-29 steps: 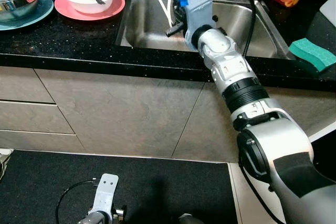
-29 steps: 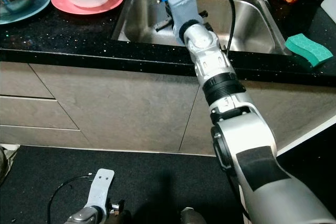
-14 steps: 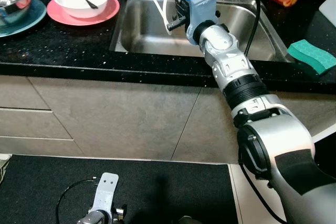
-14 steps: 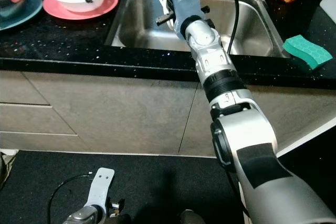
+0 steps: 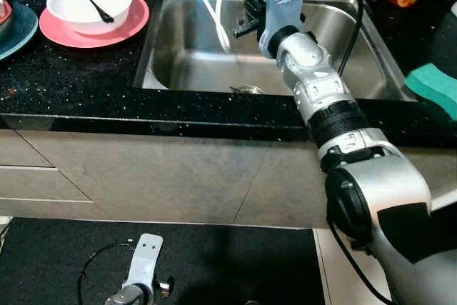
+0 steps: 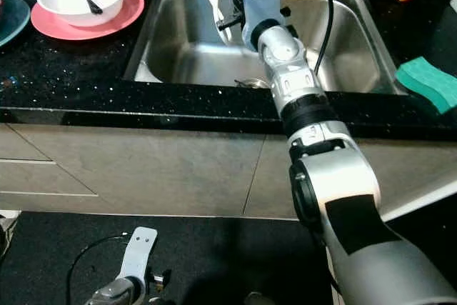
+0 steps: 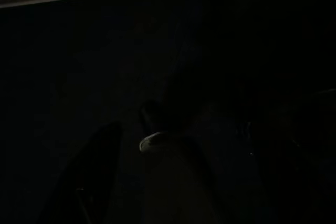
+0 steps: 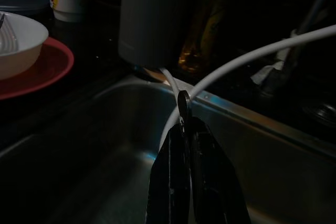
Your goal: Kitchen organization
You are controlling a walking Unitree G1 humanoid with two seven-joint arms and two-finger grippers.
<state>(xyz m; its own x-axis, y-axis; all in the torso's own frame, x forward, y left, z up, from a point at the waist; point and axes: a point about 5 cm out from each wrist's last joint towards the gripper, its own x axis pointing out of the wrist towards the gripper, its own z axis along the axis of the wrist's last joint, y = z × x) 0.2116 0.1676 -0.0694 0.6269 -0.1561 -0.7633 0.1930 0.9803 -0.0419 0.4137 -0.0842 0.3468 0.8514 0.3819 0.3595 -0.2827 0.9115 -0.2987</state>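
Right claw (image 8: pixel 184 129) advanced over sink (image 5: pixel 193 48), fingers together, white cable (image 8: pixel 252 56) just ahead

Sink basin (image 5: pixel 193 62) open below, white cable (image 5: pixel 218 16) crossing its back, grey canister (image 8: pixel 155 17) behind

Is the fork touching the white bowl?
Touching. The left eye view shows the fork lying inside the white bowl, resting against its inner wall.
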